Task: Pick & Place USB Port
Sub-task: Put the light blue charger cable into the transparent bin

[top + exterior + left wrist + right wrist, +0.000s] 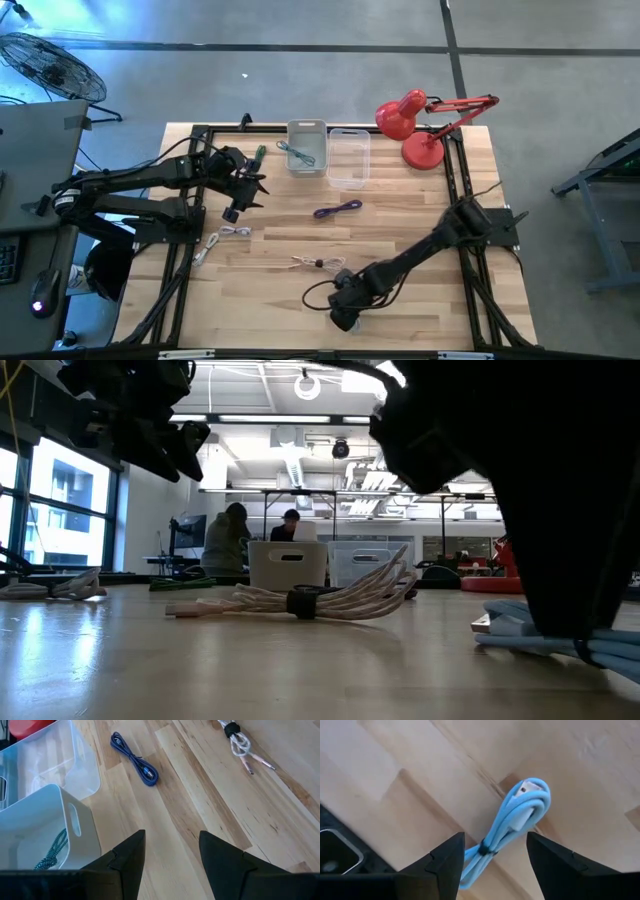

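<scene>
A light-blue USB cable (512,827), coiled and tied with a dark band, lies flat on the wood near the table's near edge. My right gripper (495,857) is open and low over it, with one finger on either side of the coil; in the low view the cable (535,638) shows under the right gripper (560,560). In the high view the right gripper (342,312) hides the cable. My left gripper (172,857) is open and holds nothing. It hangs above the table (245,190) beside the white bin (307,147).
The white bin holds a teal cable (52,850); a clear bin (348,158) stands beside it. A purple cable (337,209), white cables (228,235) and a tied white cable (320,264) lie mid-table. A red lamp (415,125) stands at the far right corner. People show in the room behind.
</scene>
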